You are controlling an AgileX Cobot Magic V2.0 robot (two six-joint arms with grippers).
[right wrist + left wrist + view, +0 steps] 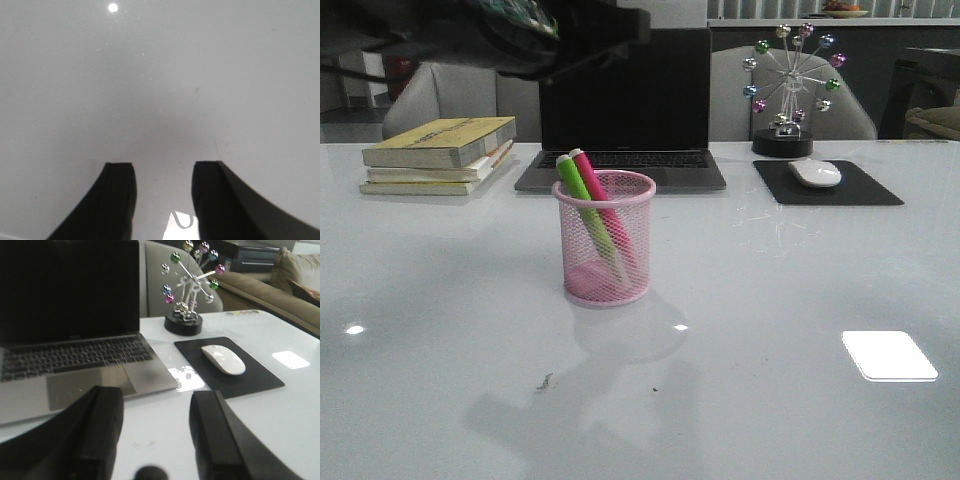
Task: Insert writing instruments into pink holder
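The pink mesh holder [605,238] stands on the white table in front of the laptop. Both markers lean inside it, tops above the rim: the lime green one [582,196] on the left, the bright pink one [605,205] beside it. My left arm [560,35] hangs dark and blurred high above the holder, up and to its left. In the left wrist view my left gripper [157,407] is open over bare table near the laptop's front edge, holding nothing. My right gripper [162,170] is open over bare table, empty; the front view does not show it.
An open laptop [623,110] stands behind the holder. A stack of books [440,155] lies at the back left. At the back right a white mouse [815,173] rests on a black pad [830,185], with a ball ornament [788,90] behind it.
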